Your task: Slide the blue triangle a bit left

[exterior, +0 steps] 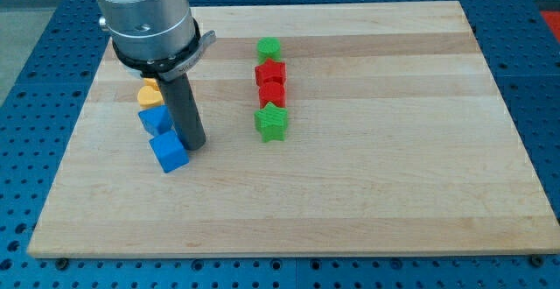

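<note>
My tip (193, 145) rests on the board in the view's left half. It touches the right side of a blue block (168, 151) that looks like a cube or wedge. A second blue block (154, 119) sits just above and left of it, partly behind the rod. I cannot tell which of the two is the triangle. A yellow block (149, 93) sits above them, partly hidden by the arm's housing.
A column of blocks stands near the board's (367, 175) middle: a green block (269, 48) at the top, two red blocks (270, 72) (272, 94), and a green star (271, 122) at the bottom. The arm's grey housing (144, 13) covers the upper left.
</note>
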